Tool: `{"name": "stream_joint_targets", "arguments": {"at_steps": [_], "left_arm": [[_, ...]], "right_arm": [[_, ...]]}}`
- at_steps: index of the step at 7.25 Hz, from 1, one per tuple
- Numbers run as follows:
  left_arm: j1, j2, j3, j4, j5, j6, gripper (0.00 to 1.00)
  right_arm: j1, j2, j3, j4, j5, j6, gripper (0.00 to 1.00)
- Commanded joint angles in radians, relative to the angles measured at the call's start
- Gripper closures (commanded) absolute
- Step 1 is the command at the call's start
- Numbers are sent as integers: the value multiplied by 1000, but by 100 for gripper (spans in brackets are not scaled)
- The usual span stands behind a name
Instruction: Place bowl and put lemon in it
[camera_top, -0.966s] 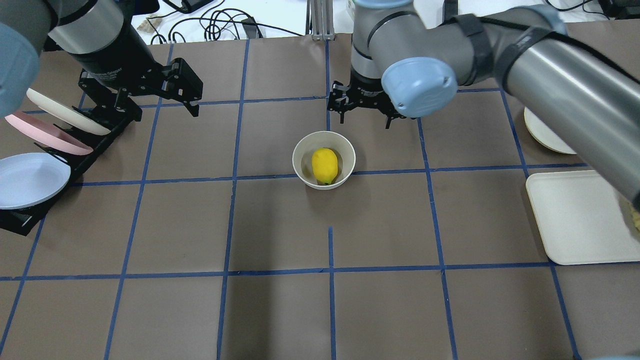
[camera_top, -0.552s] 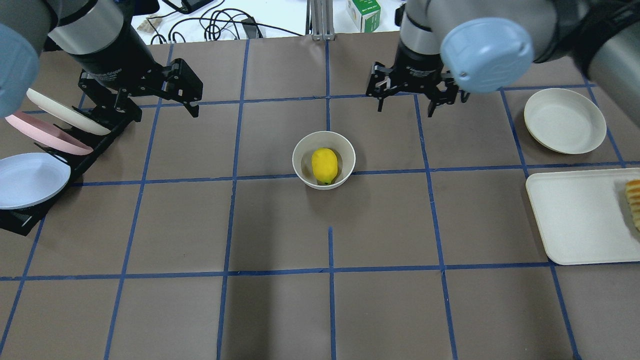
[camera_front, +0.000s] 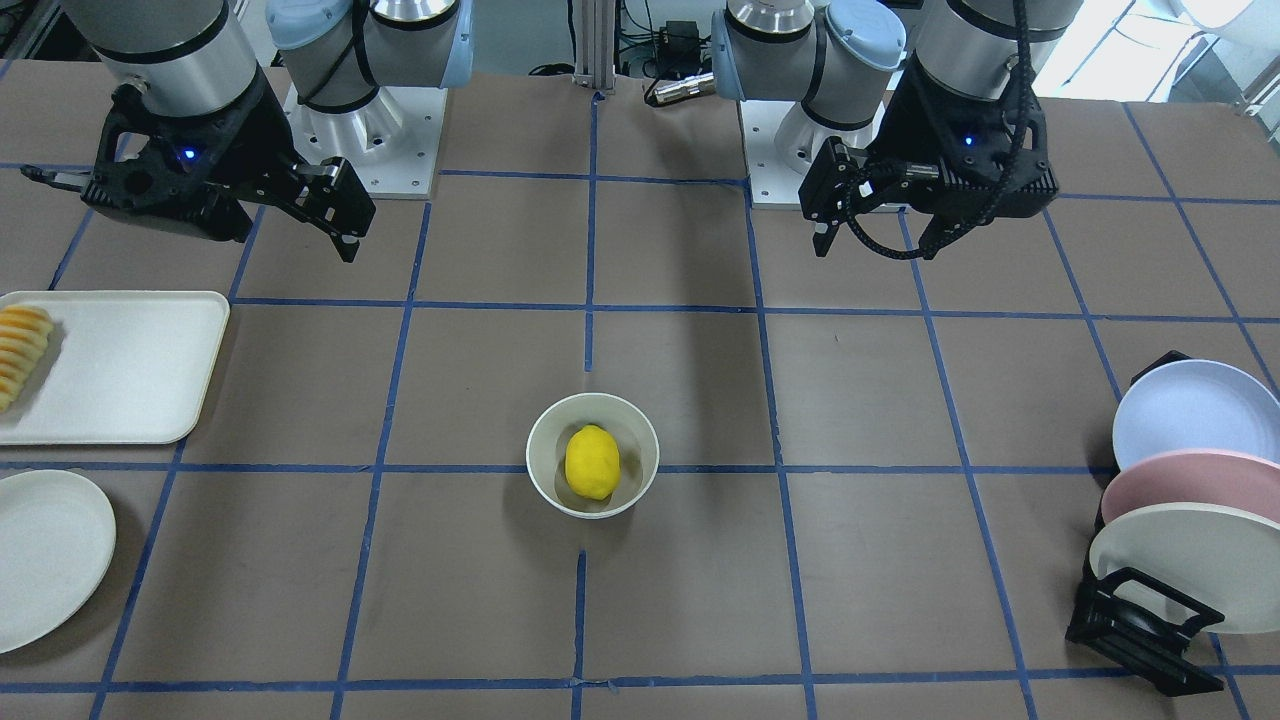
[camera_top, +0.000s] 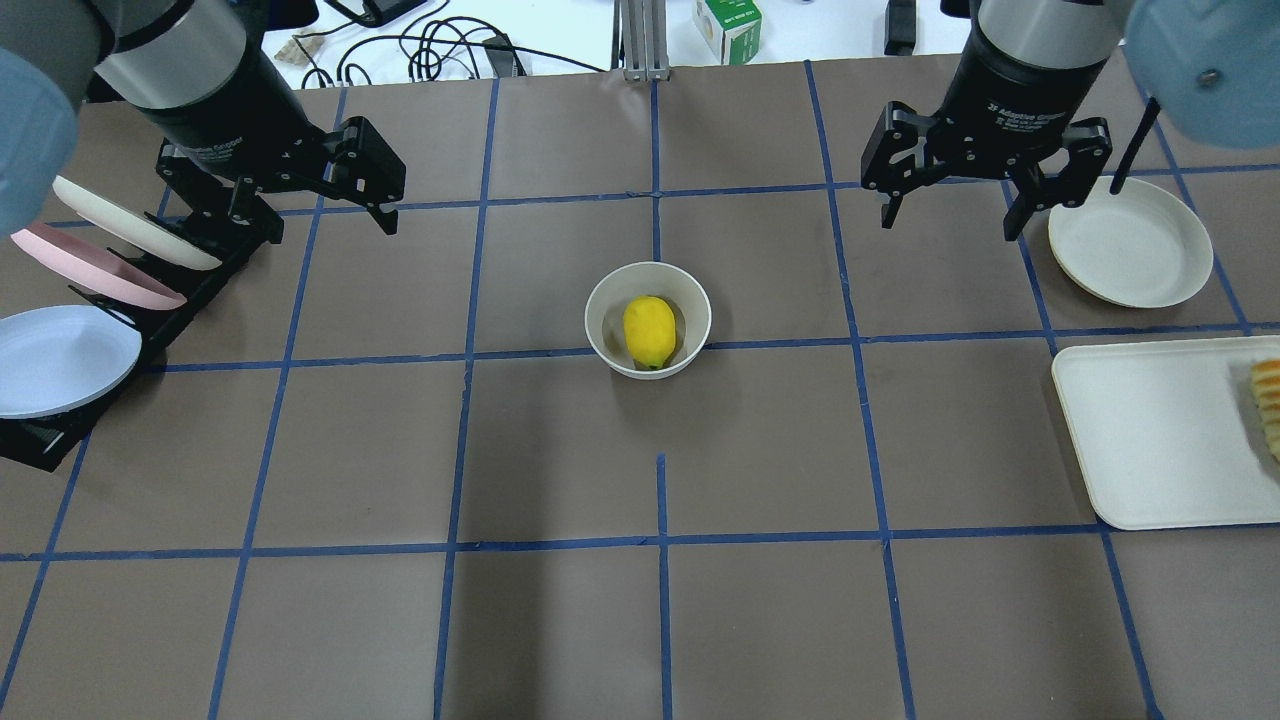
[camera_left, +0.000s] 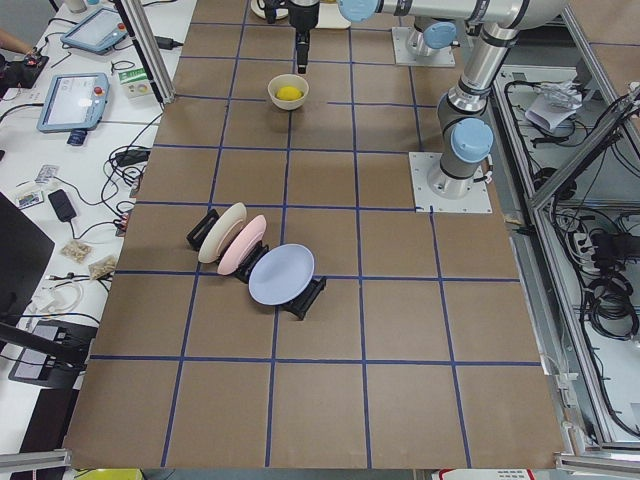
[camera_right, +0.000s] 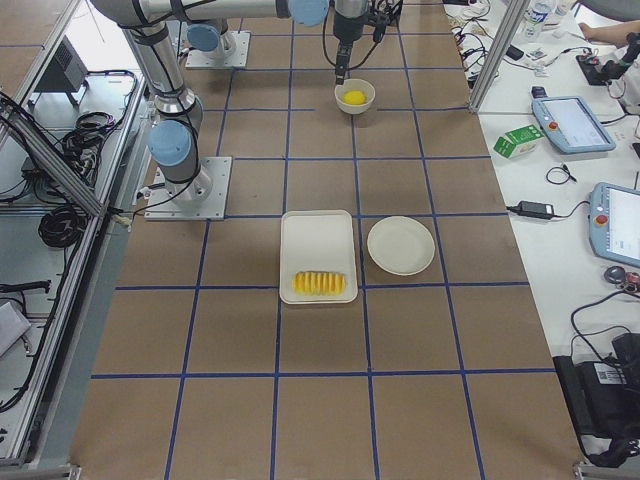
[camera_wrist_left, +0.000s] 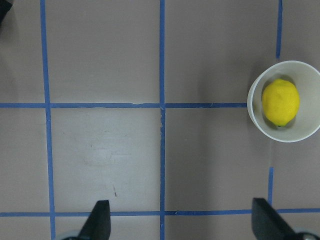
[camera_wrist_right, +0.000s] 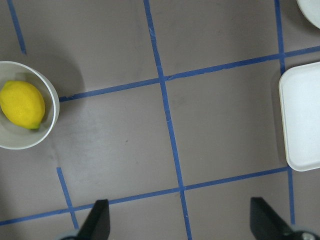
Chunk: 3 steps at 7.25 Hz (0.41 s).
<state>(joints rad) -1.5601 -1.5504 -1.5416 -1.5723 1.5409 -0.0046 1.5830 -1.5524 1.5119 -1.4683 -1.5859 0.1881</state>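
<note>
The cream-white bowl (camera_top: 608, 305) stands upright on the brown table near the middle. The yellow lemon (camera_top: 649, 331) lies inside it. Both also show in the front view, bowl (camera_front: 545, 448) and lemon (camera_front: 592, 462). My right gripper (camera_top: 950, 228) is open and empty, hanging above the table to the far right of the bowl, next to a flat plate. My left gripper (camera_top: 312, 218) is open and empty, far left of the bowl beside the plate rack. The left wrist view shows the bowl (camera_wrist_left: 289, 134) and lemon (camera_wrist_left: 280, 102) at its right; the right wrist view shows them at its left, lemon (camera_wrist_right: 22, 104).
A black rack (camera_top: 190, 290) with three plates stands at the left. A flat cream plate (camera_top: 1130, 245) and a rectangular cream tray (camera_top: 1150, 430) with a ridged piece of bread lie at the right. A green box (camera_top: 727, 22) and cables lie beyond the far edge.
My right arm has swung away from behind the bowl to the right, ending near the flat plate. The left arm, bowl and lemon have not moved.
</note>
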Motion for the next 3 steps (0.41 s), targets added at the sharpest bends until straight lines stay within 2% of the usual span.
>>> {"name": "stream_joint_targets", "arguments": {"at_steps": [1, 3], "left_arm": [[0, 0, -2, 0, 1, 0, 0], [0, 0, 0, 0, 2, 0, 0]], "right_arm": [[-1, -12, 4, 33, -16, -59, 0], [-1, -14, 4, 26, -8, -81, 0]]}}
